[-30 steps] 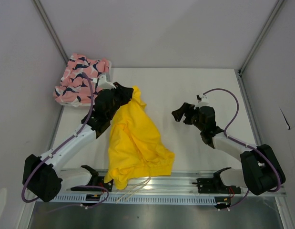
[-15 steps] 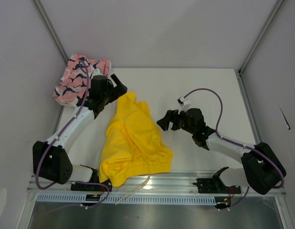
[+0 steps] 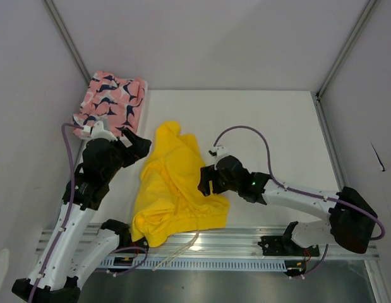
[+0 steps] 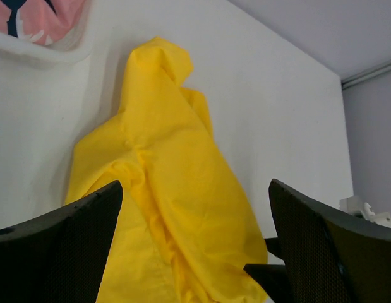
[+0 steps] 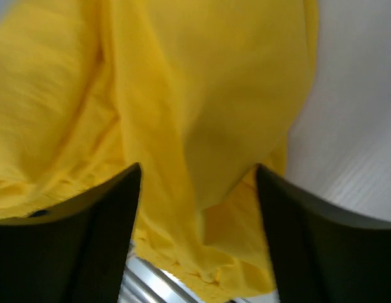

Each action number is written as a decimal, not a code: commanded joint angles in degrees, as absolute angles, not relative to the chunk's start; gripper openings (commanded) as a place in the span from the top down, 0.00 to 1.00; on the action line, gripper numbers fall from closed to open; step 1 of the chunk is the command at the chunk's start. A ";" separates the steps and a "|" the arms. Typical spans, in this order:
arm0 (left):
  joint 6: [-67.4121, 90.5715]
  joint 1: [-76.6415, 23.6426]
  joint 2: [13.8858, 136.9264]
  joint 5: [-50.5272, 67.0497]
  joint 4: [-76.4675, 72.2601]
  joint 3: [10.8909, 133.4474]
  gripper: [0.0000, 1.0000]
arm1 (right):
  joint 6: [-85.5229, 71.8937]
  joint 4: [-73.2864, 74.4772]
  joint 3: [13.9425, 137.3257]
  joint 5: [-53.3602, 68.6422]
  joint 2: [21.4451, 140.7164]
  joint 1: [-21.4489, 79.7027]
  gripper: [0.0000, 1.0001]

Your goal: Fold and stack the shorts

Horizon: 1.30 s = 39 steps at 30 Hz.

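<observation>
With the left gripper (image 3: 137, 142) hanging apart and empty at 9 o'clock, we are straddling the crumpled yellow shorts (image 3: 176, 192) at 7 o'clock with the right gripper (image 5: 198, 170), jaws spread, and are probably risking a pinch through several layers.

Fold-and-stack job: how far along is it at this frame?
Done: nothing certain. The yellow shorts lie crumpled and unfolded mid-table. The pink printed shorts sit apart in the far left corner, fold unclear. In hand: the right gripper, jaws open, is at the yellow pair's right edge. The left gripper hangs open and empty. Left: folding and stacking.
</observation>
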<state>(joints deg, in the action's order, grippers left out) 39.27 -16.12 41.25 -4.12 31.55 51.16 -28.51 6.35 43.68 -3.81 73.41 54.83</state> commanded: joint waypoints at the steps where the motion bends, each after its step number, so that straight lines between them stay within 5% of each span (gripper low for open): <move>1: 33.42 -16.26 40.44 -5.09 39.09 51.32 0.01 | -30.23 14.32 47.36 -10.53 79.17 58.08 0.39; 6: 28.58 -16.17 38.76 -8.70 43.76 53.26 0.01 | -30.85 24.41 56.75 -17.83 90.15 57.31 0.76; 8: 27.25 -16.26 37.45 -9.31 44.38 53.09 0.01 | -30.24 26.36 59.05 -19.77 91.84 53.47 1.00; 12: 24.53 -16.26 35.51 -9.67 44.03 52.04 0.01 | -25.24 28.48 65.20 -19.95 92.37 43.00 1.00; 17: 23.64 -16.17 34.89 -10.11 43.95 52.38 0.01 | -18.21 36.44 87.55 -20.91 104.39 29.63 0.99; 19: 23.03 -16.26 35.07 -9.84 44.12 52.38 0.01 | -17.93 39.62 94.01 -22.76 109.22 27.08 0.89; 20: 22.77 -16.26 35.07 -9.93 44.21 52.38 0.01 | -18.02 41.12 98.22 -23.98 109.68 26.81 0.73; 21: 22.33 -16.26 35.07 -10.19 44.38 52.38 0.01 | -18.19 42.87 98.96 -25.56 109.60 27.15 0.29; 22: 22.15 -16.26 35.07 -10.46 44.65 52.30 0.01 | -18.37 42.89 98.70 -28.01 108.73 27.59 0.10; 23: 21.97 -16.26 35.07 -10.55 44.74 52.29 0.01 | -17.93 41.41 95.66 -28.12 105.41 28.21 0.04; 33: 24.78 -16.26 34.45 -1.94 43.07 49.49 0.01 | -22.38 30.15 60.16 -18.64 74.66 38.58 0.12; 39: 28.65 -16.61 34.19 6.32 38.24 45.45 0.01 | -33.30 31.73 49.67 -19.42 61.64 37.88 0.11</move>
<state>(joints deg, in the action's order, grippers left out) 25.78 -16.16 34.33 0.45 42.09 47.24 -25.89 32.16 52.73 -18.92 66.46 38.57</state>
